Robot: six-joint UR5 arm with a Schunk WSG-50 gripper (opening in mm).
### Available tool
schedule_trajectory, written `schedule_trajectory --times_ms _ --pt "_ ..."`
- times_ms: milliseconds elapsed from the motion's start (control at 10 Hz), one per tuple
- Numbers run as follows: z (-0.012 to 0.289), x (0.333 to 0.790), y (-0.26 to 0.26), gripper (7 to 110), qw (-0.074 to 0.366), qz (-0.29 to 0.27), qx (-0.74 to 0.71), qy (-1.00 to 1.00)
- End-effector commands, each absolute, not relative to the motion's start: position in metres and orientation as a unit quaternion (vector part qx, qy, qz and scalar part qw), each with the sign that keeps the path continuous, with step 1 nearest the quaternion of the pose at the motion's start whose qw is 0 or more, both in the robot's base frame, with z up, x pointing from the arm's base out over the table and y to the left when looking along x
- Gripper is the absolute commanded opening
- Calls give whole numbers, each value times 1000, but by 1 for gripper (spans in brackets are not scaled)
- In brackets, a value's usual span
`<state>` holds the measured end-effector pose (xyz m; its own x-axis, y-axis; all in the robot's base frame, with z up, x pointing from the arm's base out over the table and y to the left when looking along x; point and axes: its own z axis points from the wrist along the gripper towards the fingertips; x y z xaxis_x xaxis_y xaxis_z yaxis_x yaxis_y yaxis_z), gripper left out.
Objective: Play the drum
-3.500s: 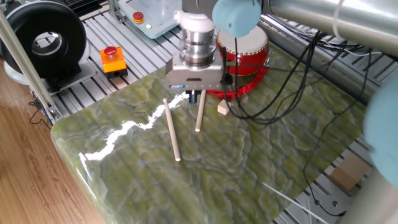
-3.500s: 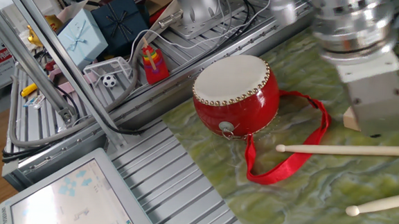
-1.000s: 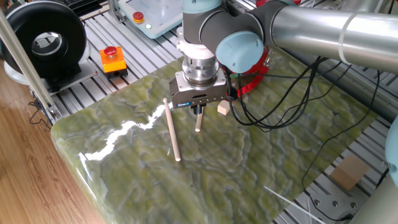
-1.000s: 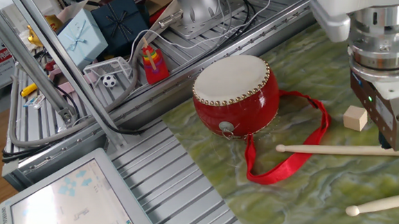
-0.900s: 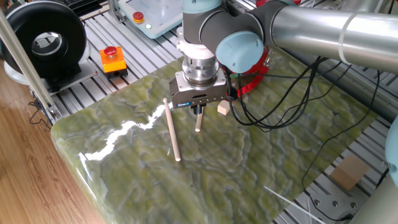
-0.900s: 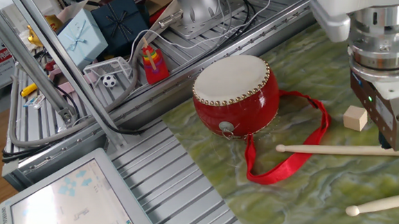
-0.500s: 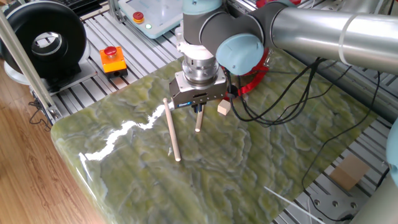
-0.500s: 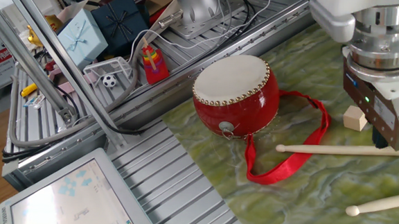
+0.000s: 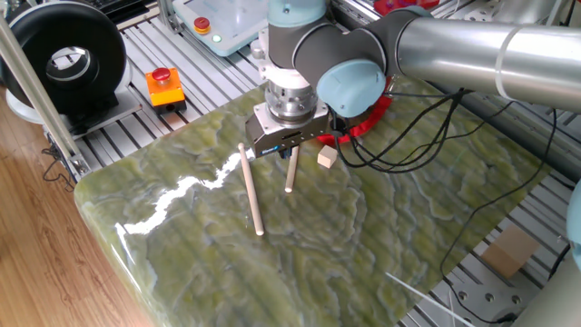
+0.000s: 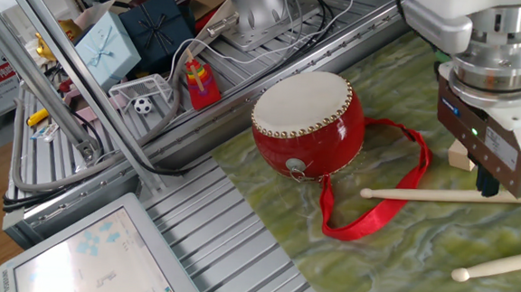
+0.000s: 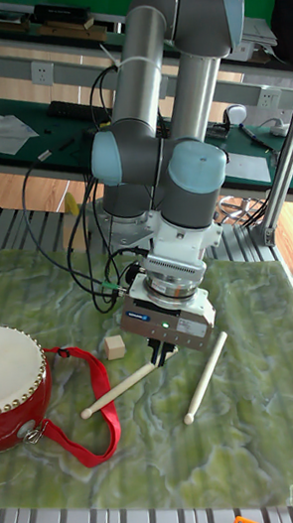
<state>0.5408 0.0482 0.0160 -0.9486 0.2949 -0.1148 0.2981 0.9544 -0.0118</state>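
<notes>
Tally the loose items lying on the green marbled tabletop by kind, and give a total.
Drum: 1
Drumsticks: 2, one under the gripper, the other beside it
Small wooden block: 1
Total: 4

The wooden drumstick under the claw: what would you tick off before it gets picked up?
1. Gripper positioned over the nearer pale wooden drumstick: ok, at its thick end.
2. Fingers closed on it: not yet.
3. Second wooden drumstick out of the way: ok, lying apart.
4. Small tan wooden cube out of the way: ok, beside the gripper, not touching.
5. Glossy red barrel drum with cream skin upright, skin exposed: ok.
6. Red ribbon strap off the stick: cannot tell; it lies close to the tip.
</notes>
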Motion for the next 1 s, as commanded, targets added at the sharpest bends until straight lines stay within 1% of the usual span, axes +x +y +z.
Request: schedule_trajectory --times_ms 0,100,200,300,400,500,600,700,900 --pt "16 542 59 7 49 15 177 983" --pt "6 548 44 7 42 3 180 983" --pt "-10 549 26 7 36 -16 182 983" --pt "-22 548 20 7 31 -18 185 982" --pt "-21 545 20 7 26 -14 187 982" --pt "-7 539 28 7 22 -4 192 981" --pt "13 532 40 7 14 5 194 981" --pt "24 530 45 7 13 14 191 981" --pt "36 525 51 7 11 12 198 980"
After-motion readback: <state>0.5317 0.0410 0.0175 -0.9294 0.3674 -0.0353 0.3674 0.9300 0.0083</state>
